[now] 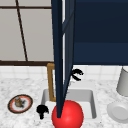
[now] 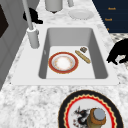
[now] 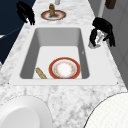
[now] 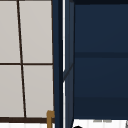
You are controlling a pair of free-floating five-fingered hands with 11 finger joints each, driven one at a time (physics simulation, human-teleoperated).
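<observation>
A red-rimmed plate (image 2: 63, 62) lies in the sink (image 2: 100, 62) beside a breadstick (image 2: 82, 56).

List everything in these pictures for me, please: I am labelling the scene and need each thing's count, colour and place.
sink: one, grey basin, set in the marbled counter.
rimmed plate: one, red rim and pale centre, flat on the sink floor.
stick: one, tan, on the sink floor beside the rimmed plate.
faucet: one, grey, at the back edge of the sink.
patterned plate: one, dark and red rim, on the counter left of the sink.
small jar: one, brown, on the patterned plate.
white plate: one, on the counter right of the sink.
grey container: one, behind the white plate.
red ball: one, at the sink's front.
cabinet door: one, dark blue, open above the sink.
left robot hand: black, fingers curled downward, at the sink's front left edge.
right robot hand: black, fingers curled over the faucet base.
</observation>
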